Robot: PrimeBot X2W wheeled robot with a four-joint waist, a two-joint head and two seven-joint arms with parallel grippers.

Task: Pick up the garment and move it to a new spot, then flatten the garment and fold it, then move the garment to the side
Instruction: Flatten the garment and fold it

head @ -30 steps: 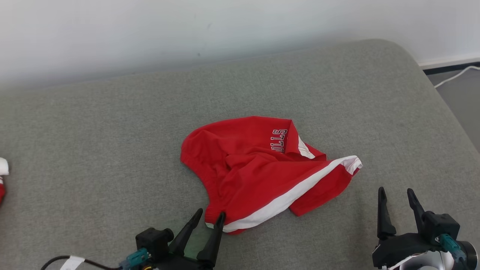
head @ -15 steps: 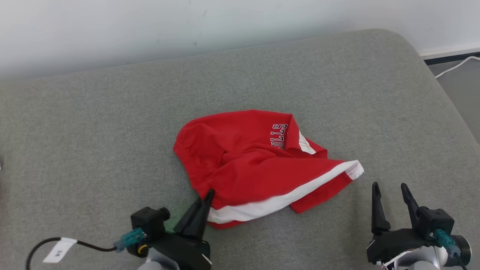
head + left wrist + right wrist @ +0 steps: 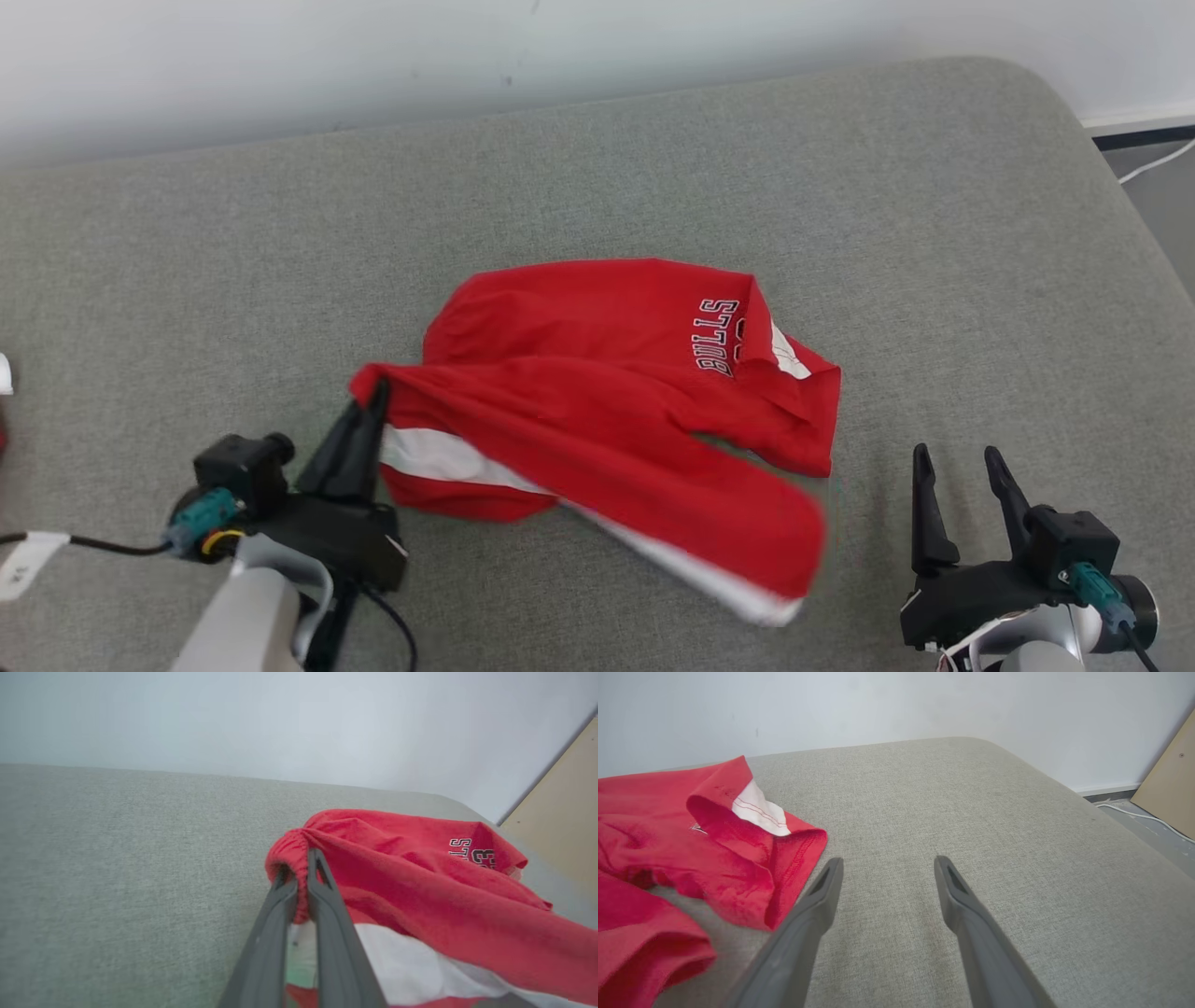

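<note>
The garment (image 3: 607,383) is a pair of red shorts with a white side stripe and white lettering, lying crumpled in the middle of the grey cushion (image 3: 597,168). My left gripper (image 3: 373,397) is shut on the garment's gathered waistband edge, lifting that corner up and to the left. The left wrist view shows the red hem (image 3: 292,847) pinched between the two fingers, with the rest of the garment (image 3: 444,877) trailing to the right. My right gripper (image 3: 957,467) stands open at the lower right, a little apart from the garment (image 3: 714,849), nothing between its fingers (image 3: 826,882).
The cushion's rounded right edge drops to a grey floor with a white cable (image 3: 1158,161). A pale wall (image 3: 467,56) runs along the back. A tan board (image 3: 1169,784) leans at the right. A bit of red and white cloth (image 3: 4,383) sits at the far left edge.
My left gripper closed on the garment's near edge and has pulled it up and to the left, dragging the cloth so the striped leg now trails at the front. The right gripper stayed open in place.
</note>
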